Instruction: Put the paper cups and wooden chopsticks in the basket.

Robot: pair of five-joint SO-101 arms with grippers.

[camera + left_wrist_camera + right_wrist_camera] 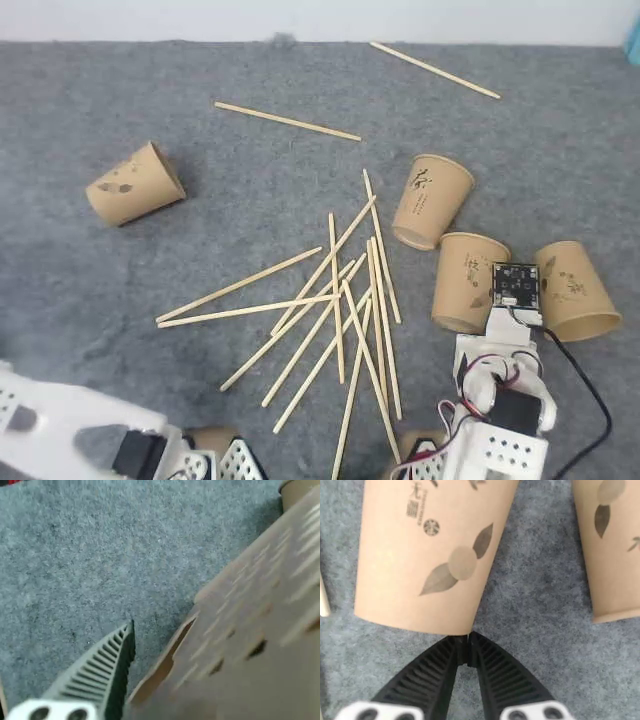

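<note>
Four paper cups lie on their sides on the grey felt: one far left point(135, 185), one right of centre point(432, 200), and two at the right point(468, 280) point(575, 290). Several wooden chopsticks point(340, 310) lie crossed in a heap in the middle, and two more point(288, 121) point(434, 69) lie apart at the back. My right gripper point(468, 647) is shut with nothing in it, its tips at the base of one cup point(435, 555), with a second cup point(612, 545) beside it. My left gripper point(134, 635) hangs low over the felt next to a brown perforated wall point(250, 630), perhaps the basket.
The right arm point(505, 400) stands at the front right, just before the two right-hand cups. The left arm point(100, 430) sits at the front left corner. Bare felt point(90, 290) stretches between the left cup and the heap. A chopstick end point(322, 597) lies beside the nearest cup.
</note>
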